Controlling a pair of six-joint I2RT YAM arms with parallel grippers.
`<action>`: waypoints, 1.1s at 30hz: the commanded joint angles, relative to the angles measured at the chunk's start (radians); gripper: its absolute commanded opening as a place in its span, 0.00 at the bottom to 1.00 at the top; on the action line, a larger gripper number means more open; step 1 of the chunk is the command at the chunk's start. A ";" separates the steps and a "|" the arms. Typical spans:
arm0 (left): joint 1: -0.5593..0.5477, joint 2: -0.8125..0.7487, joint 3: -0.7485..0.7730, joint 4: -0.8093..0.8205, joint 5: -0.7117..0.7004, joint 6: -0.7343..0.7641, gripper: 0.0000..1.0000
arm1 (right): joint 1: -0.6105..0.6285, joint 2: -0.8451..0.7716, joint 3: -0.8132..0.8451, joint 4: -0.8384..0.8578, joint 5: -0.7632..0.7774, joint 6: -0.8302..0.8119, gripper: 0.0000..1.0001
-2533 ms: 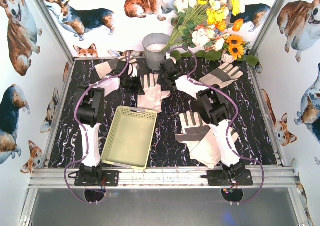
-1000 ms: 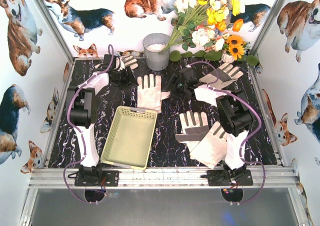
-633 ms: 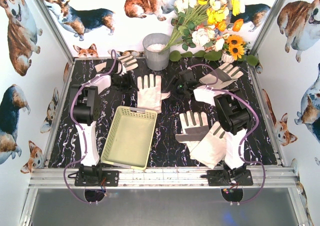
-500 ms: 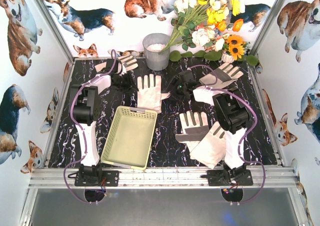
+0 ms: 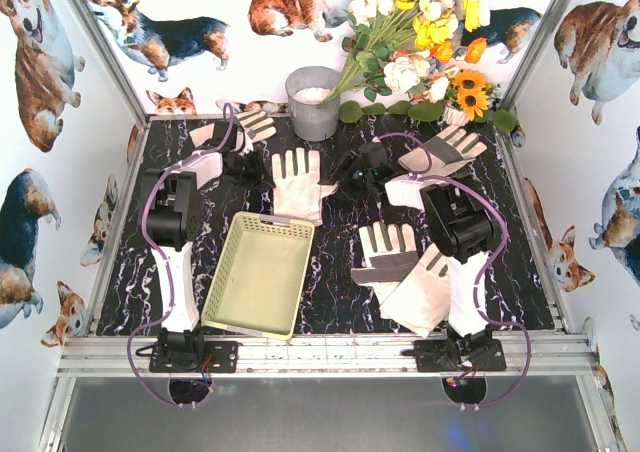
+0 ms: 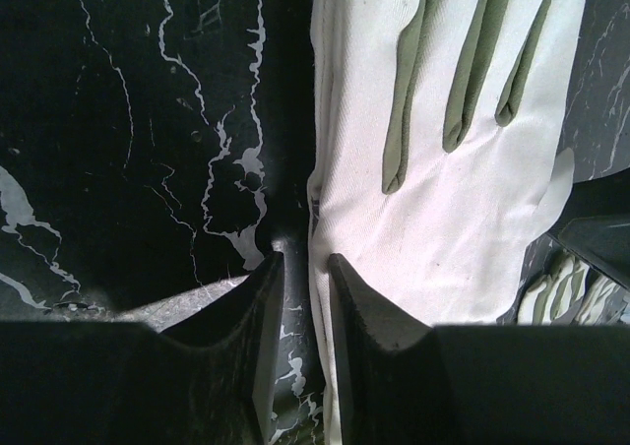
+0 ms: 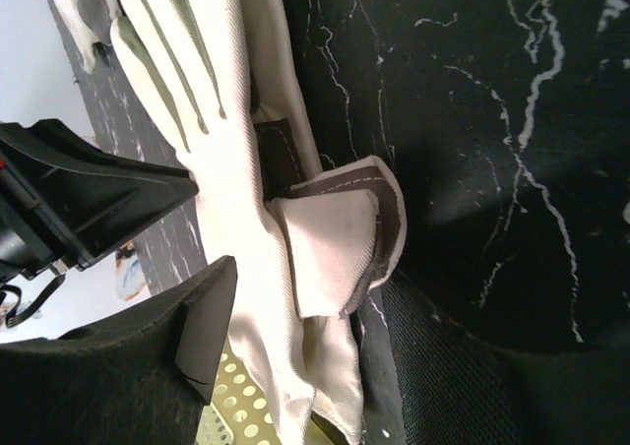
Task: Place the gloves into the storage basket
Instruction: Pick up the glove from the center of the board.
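**Middle glove lies lengthwise, jaws at both its edges**

The middle glove lies cream side up on the worktop, with its cuff reaching the far rim of the storage basket. Its long axis runs near to far. The fingers point at the back wall, the cuff points at the basket, and the thumb sticks out to the right.

On my left wrist view the left jaws stand nearly together, with the glove's left edge in the narrow gap. I cannot tell whether they actually pinch it. The right jaws stand apart, and the glove's thumb lies loose between them.

The other gloves are all on the worktop. One is at the back left and one at the back right. Two overlap at the near right, beside the right arm.

Compared with a second ago, the right arm has turned and shifted slightly nearer, its jaws still by the middle glove's thumb. The left arm has brought its jaws slightly nearer, onto the glove's edge. The gloves and the basket lie where they did.
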State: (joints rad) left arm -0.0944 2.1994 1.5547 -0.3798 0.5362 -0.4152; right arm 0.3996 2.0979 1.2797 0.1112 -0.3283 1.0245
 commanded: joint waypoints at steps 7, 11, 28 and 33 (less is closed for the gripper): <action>-0.001 0.030 -0.036 0.010 0.000 0.010 0.11 | 0.014 0.080 -0.022 0.139 -0.106 0.031 0.62; -0.001 0.031 -0.038 0.009 0.000 0.009 0.11 | 0.030 0.111 0.011 0.146 -0.125 0.029 0.62; -0.001 0.029 -0.035 0.006 0.008 0.013 0.10 | 0.064 0.172 0.095 0.142 -0.151 0.013 0.34; -0.001 0.014 -0.022 0.003 0.013 0.013 0.15 | 0.063 0.128 0.101 0.103 -0.122 -0.035 0.02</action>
State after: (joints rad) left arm -0.0940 2.1994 1.5375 -0.3546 0.5537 -0.4152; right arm 0.4500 2.2467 1.3525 0.2611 -0.4744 1.0489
